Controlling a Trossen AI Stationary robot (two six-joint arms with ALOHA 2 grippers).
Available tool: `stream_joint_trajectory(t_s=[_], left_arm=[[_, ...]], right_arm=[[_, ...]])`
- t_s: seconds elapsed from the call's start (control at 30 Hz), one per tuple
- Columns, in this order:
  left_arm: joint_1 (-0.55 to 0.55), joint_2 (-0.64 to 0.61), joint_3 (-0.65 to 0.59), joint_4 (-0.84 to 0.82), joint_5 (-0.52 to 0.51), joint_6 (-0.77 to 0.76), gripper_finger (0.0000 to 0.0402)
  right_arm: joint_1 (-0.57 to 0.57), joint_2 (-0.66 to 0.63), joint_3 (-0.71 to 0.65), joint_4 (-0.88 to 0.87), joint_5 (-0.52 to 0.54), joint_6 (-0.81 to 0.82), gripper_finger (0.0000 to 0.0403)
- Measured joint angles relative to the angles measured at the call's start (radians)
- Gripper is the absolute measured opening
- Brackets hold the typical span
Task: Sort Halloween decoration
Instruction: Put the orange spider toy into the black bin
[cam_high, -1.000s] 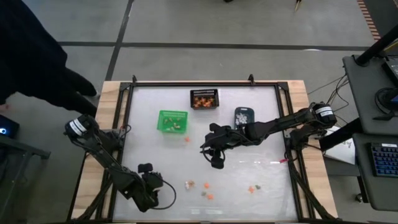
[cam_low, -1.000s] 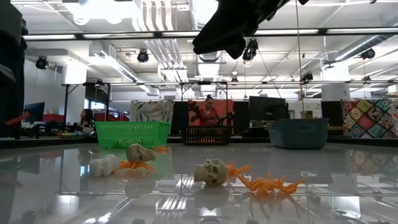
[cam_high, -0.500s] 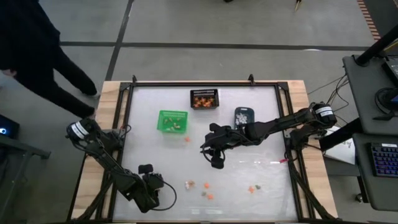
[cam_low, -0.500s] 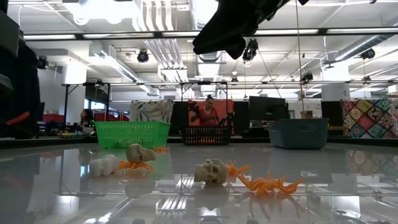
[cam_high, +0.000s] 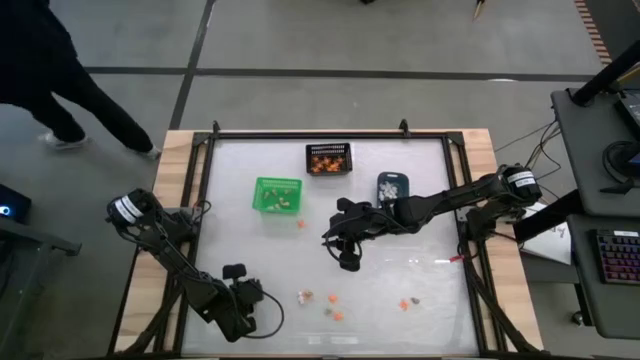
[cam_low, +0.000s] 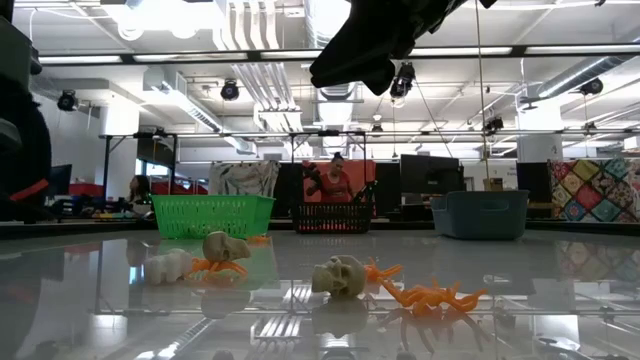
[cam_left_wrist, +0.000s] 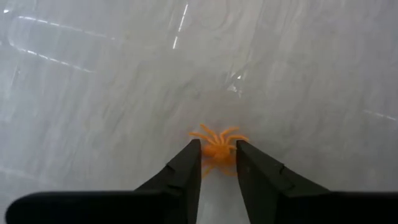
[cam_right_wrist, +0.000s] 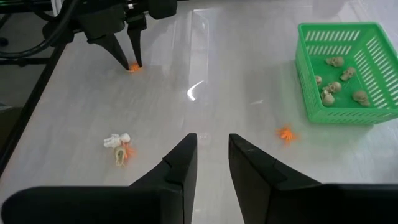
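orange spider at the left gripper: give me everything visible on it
The orange spider is a tiny trinket, plastic-looking, with a rounded body and thin legs splayed outward. It lies flat on the glossy white table, near its front-left edge. The left gripper is down over it, the two dark fingers straddling its body with a gap left; contact cannot be confirmed. From the right wrist view it shows as an orange speck under those fingers. Nothing else lies next to it.

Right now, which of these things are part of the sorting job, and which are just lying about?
Part of the job:
- orange spider between the left tool's fingers
- skulls in the green basket
- loose skull
- black basket
- blue-grey bin

Just there:
- keyboard
- person walking past
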Motion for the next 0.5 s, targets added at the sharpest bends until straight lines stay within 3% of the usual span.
stream_joint_trajectory(t_s=[0.5], left_arm=[[-0.002, -0.019, 0.064, -0.071, -0.026, 0.085, 0.0076]], right_arm=[[0.000, 0.000, 0.000, -0.001, 0.000, 0.000, 0.0082]])
